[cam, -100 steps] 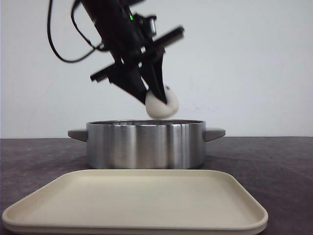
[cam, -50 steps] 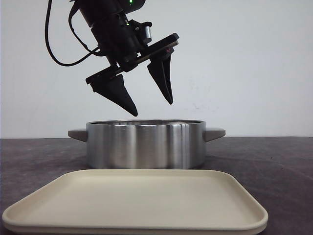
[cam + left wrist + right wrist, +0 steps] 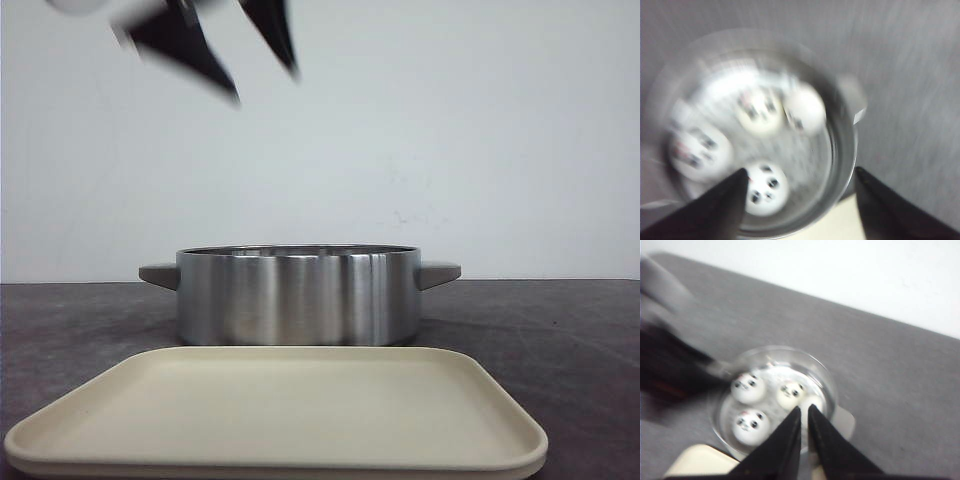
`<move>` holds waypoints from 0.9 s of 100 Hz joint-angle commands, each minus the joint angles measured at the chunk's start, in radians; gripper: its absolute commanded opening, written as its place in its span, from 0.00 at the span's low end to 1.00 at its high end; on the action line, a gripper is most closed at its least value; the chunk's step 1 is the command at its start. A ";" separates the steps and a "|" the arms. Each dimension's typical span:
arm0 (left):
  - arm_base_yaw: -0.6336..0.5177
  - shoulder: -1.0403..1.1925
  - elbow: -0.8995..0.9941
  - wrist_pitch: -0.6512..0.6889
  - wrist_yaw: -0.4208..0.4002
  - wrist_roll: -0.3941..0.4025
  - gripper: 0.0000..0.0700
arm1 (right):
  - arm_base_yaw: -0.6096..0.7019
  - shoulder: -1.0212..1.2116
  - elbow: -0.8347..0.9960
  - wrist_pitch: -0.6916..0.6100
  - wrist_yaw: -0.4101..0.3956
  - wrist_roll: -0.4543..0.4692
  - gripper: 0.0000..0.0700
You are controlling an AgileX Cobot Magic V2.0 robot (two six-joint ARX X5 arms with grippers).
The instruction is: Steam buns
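Tray [image 3: 280,410] first: a cream one lay nearest the front camera, flat on the dark table [image 3: 560,330], with nothing on it. Just behind it stood the steel pot [image 3: 298,295], grey handles out to either side.

High above the pot, toward its left side, the left gripper [image 3: 240,55] hung blurred at the top of the front view, its two black fingers spread wide apart and holding nothing. Its wrist camera looked straight down between those fingers [image 3: 715,210] into the pot [image 3: 842,150]. All four buns [image 3: 760,110] sat below the open jaws on the pot's floor: one [image 3: 765,187] close by the nearer finger, one [image 3: 697,150] further along the wall, one in the middle, and one [image 3: 805,110] touching the middle one, its face turned mostly away. The picture was smeared, so the finer marks could not be read.

The right gripper [image 3: 804,415] was seen only from its own wrist camera. Its fingers were drawn together with only a thin slit between the tips, and nothing was gripped. Beyond the tips lay the pot [image 3: 827,377] with the buns [image 3: 747,385] inside, and a corner of the tray [image 3: 697,460] showed to one side.
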 commanded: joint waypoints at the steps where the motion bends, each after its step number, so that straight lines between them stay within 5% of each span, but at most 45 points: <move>1: -0.003 -0.074 0.019 -0.015 -0.034 0.047 0.19 | 0.009 0.009 -0.033 0.059 -0.006 -0.010 0.02; 12: 0.000 -0.234 0.009 -0.041 -0.094 0.047 0.01 | 0.019 0.009 -0.143 0.203 -0.070 -0.010 0.02; 22: 0.000 -0.381 -0.035 -0.050 -0.171 0.054 0.01 | 0.039 0.010 -0.246 0.362 -0.135 -0.010 0.02; 40: 0.011 -0.608 -0.210 -0.119 -0.293 0.056 0.01 | 0.084 0.011 -0.378 0.595 -0.126 -0.009 0.02; 62: 0.029 -0.802 -0.446 -0.133 -0.332 -0.011 0.01 | 0.098 0.011 -0.399 0.686 -0.074 -0.010 0.02; 90: 0.029 -0.833 -0.459 -0.142 -0.332 -0.037 0.02 | 0.098 0.010 -0.398 0.711 -0.079 -0.010 0.02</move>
